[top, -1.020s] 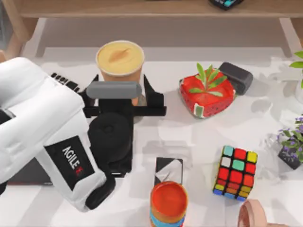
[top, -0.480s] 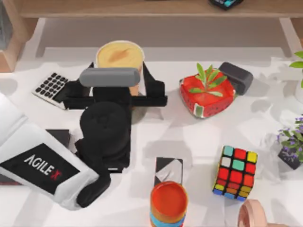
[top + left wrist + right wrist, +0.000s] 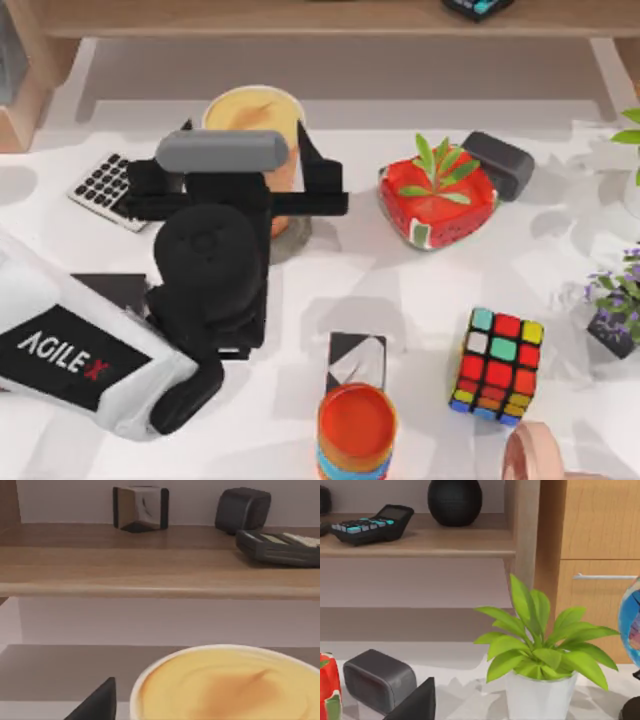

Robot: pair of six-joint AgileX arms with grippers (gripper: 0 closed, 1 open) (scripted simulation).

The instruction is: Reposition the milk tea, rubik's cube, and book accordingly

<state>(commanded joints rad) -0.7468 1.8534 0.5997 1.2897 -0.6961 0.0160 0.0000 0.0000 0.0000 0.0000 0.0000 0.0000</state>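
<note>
From above, the left pincer point(image 3: 268, 185) is seen straddling the milk tea point(image 3: 255, 115), a dark finger standing on either side of the cup; the fingers look open around the cup wall, though contact itself is hidden under the wrist. The rubik's cube point(image 3: 497, 364) lies well apart from that pincer, toward the desk point(image 3: 420, 290) edge on the right. The book cannot be made out.

In the left wrist view, the creamy top of the milk tea point(image 3: 230, 687) sits just ahead of the pincer, one black fingertip point(image 3: 97, 702) beside it. The cup is judged light, thin-walled and top-heavy, likely slippery; it is best held mid-wall, gently and upright.

In the right wrist view, a potted plant point(image 3: 540, 655) stands ahead of the right pincer, whose state cannot be told.
</note>
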